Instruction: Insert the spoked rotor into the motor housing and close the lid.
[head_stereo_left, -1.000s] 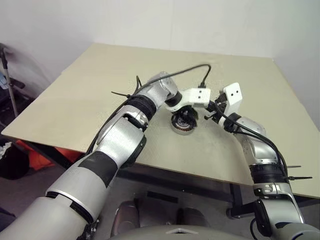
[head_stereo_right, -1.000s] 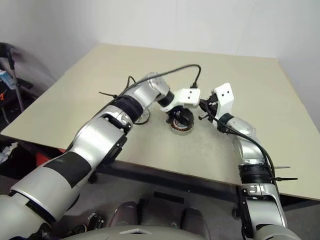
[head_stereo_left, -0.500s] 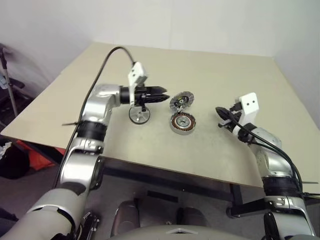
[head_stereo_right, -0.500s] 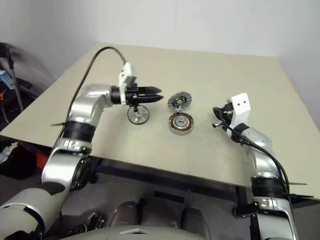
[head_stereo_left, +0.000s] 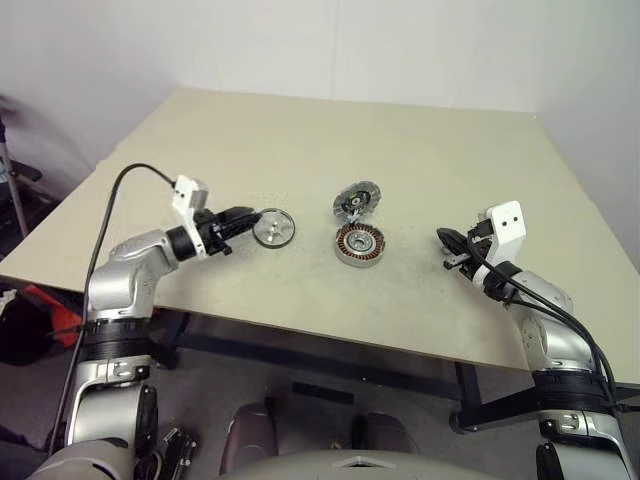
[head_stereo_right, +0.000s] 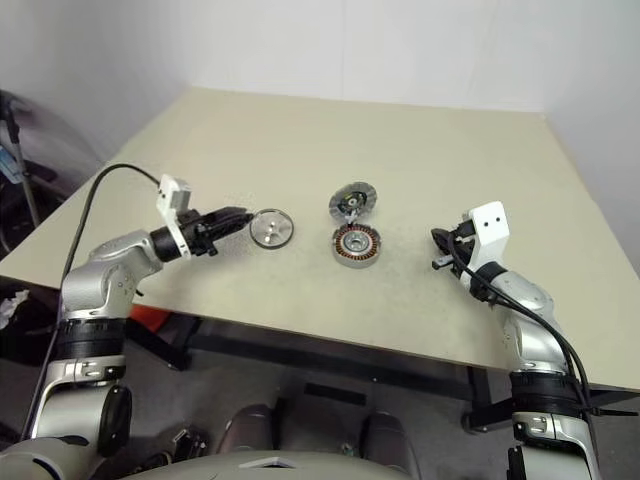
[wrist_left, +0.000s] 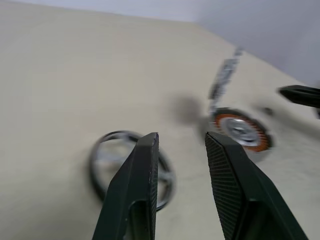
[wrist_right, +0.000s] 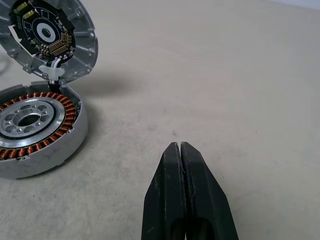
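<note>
The spoked rotor (head_stereo_left: 274, 229) lies flat on the table, a shiny silver disc left of the motor housing (head_stereo_left: 361, 245). The housing shows copper windings inside its silver rim (wrist_right: 35, 125). The lid (head_stereo_left: 357, 199) stands tilted up at the housing's far edge, its circuit side (wrist_right: 50, 35) facing out. My left gripper (head_stereo_left: 240, 219) is level just left of the rotor, open, with nothing between its fingers (wrist_left: 142, 175); the rotor (wrist_left: 107, 162) lies just past its tips. My right gripper (head_stereo_left: 447, 246) hovers right of the housing, shut and empty (wrist_right: 180, 150).
The tan table (head_stereo_left: 400, 140) stretches far beyond the parts. Its front edge (head_stereo_left: 300, 325) runs close below both grippers. A black cable (head_stereo_left: 125, 180) loops off my left wrist.
My left arm swung from over the housing far to the left and came beside the rotor. My right gripper drew back to the right. The lid now stands uncovered.
</note>
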